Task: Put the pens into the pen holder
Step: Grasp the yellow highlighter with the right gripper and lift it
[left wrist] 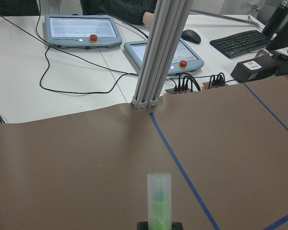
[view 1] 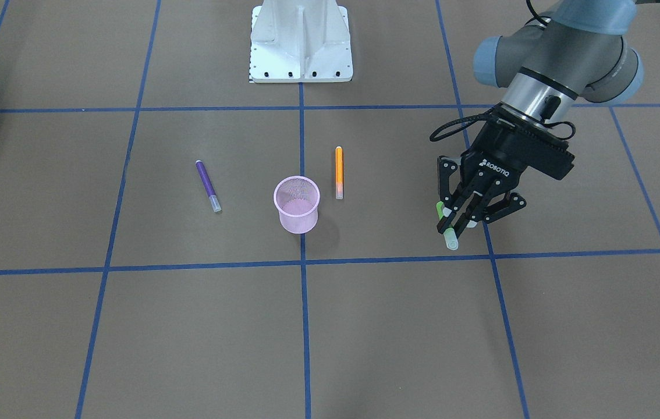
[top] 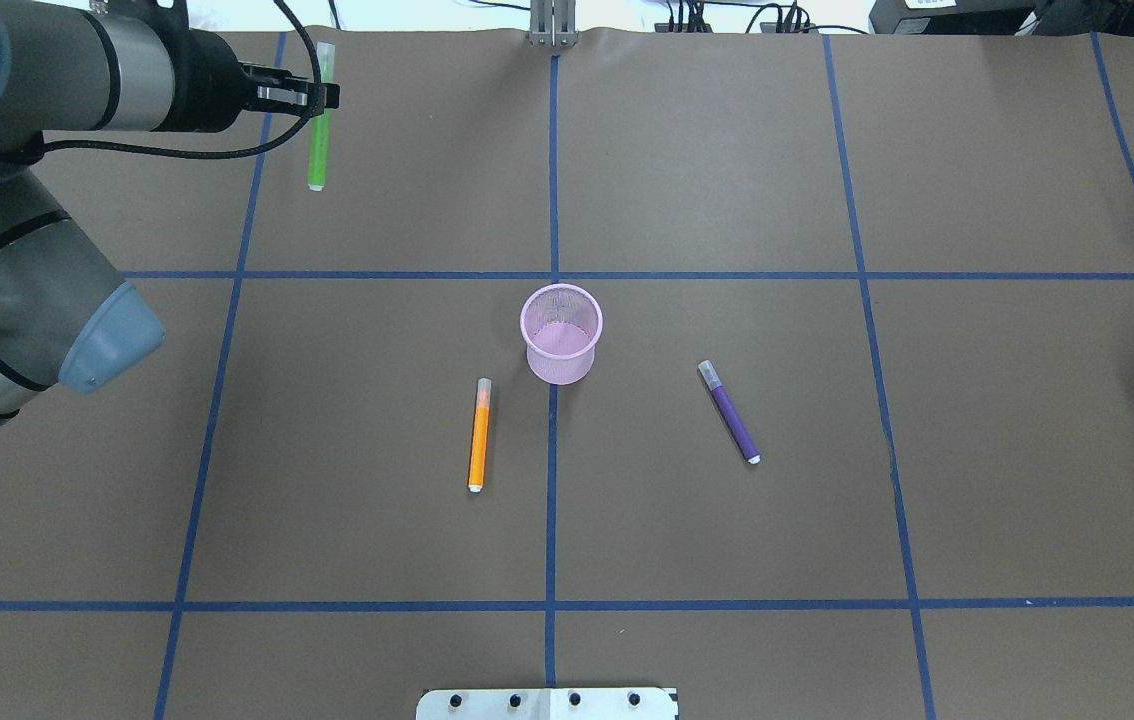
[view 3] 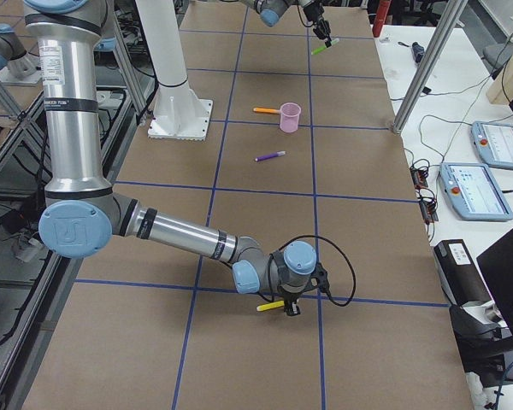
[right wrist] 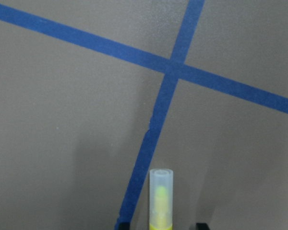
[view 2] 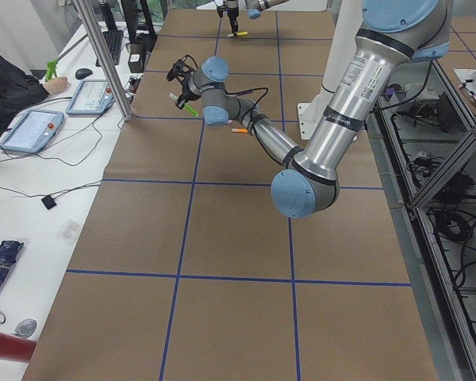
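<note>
0 of 4 in so far: pen holder (top: pixel 561 368) stands upright mid-table and its mesh is empty, bare pink bottom showing. Left gripper (top: pixel 315 96) is clamped on the green pen (top: pixel 318 150), held off the table (top: pixel 827 500) and well apart from the holder, so I'd call this the carry leg of pen 1. Orange pen (top: pixel 478 440) lies flat just beside the holder, purple pen (top: pixel 733 420) flat near its other side, neither touched. Right gripper (view 3: pixel 289 301) is low at the far end of the table with a yellow pen (right wrist: pixel 161 203) between its jaws; can't tell if they're pinching it or only straddling it. Left to do: drop green, then yellow, orange and purple.
</note>
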Controlling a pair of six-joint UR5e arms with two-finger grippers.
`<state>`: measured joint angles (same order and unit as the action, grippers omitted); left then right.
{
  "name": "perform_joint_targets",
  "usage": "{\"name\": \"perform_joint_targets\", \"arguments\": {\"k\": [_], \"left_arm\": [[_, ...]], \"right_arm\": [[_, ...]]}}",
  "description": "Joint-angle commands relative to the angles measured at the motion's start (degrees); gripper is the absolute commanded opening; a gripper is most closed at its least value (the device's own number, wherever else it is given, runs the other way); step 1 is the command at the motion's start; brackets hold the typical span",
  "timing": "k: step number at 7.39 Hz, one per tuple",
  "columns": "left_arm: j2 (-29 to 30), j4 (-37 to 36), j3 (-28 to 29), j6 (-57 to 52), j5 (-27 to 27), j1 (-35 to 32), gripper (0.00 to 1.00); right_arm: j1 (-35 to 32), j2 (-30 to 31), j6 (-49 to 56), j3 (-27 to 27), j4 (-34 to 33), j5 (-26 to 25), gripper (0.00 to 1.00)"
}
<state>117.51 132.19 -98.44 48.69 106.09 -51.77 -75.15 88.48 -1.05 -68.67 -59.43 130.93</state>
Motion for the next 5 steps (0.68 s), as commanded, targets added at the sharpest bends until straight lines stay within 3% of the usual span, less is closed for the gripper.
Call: {"name": "perform_joint_targets", "arguments": {"k": [1,3,5], "left_arm": [[0.00,0.00,0.00,0.00,-0.01,0.09,0.00],[0.00,-0.09,0.00,0.00,-0.01,0.09,0.00],[0.00,0.00,0.09,0.00,-0.01,0.09,0.00]], "right_arm": [[0.00,-0.06,0.00,0.03,-0.07,-0.06,0.44],[0.00,0.03,0.00,0.12,-0.07,0.02,0.22],[0.00,0.03,0.09,0.38,-0.07,0.02,0.23]]}}
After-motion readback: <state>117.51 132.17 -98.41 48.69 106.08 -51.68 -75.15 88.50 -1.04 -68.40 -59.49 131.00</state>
